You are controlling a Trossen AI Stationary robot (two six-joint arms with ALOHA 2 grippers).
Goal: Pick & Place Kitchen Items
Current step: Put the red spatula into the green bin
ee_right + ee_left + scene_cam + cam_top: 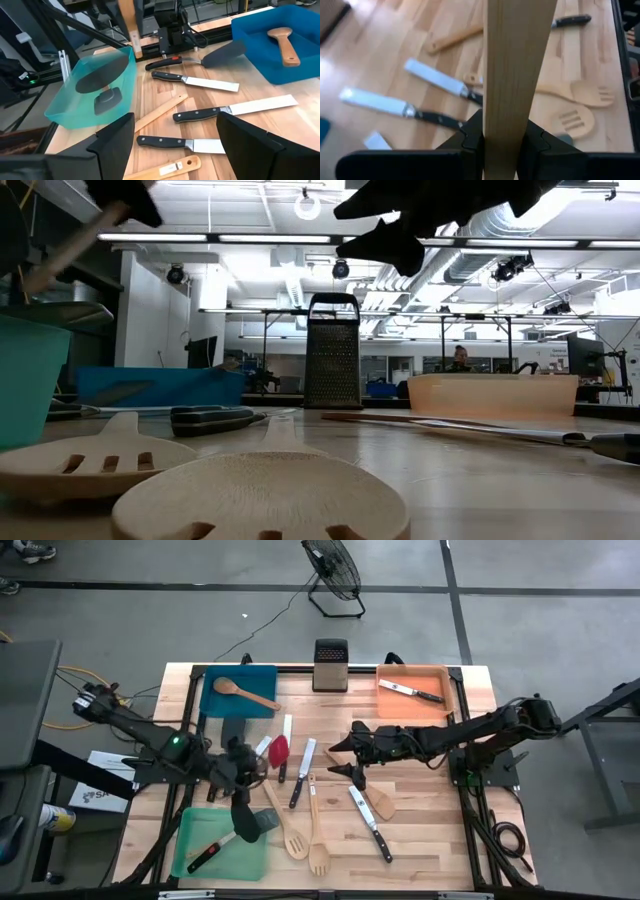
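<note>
The left gripper [502, 145] is clamped on a pale wooden utensil handle [512, 65], which stands up between its fingers and hides much of what lies ahead; in the high view this gripper [243, 802] hovers at the edge of the green tray [190, 858], so the step in hand looks like the carry of a picked-up wooden utensil toward a tray. Just beyond the fingers, on the table, lie two black-handled knives [427, 117], and farther out a wooden fork [585, 93] and a slotted wooden spoon [576, 121]. The green tray already holds a red-handled tool [212, 852], with a grey spatula [262, 823] at its rim. The next move, as I judge it, calls for swinging the handle over a bare part of the tray and letting go low, so the utensil does not tip onto the rim or knock the tool inside. The right gripper [345, 755] waits above the middle of the table with its fingers apart and nothing between them; below it lie more knives [196, 81] and a wooden spatula [160, 171]. Farther off, the blue tray [210, 700] holds a wooden spoon [243, 692] and the orange tray [385, 702] a knife [411, 691].
</note>
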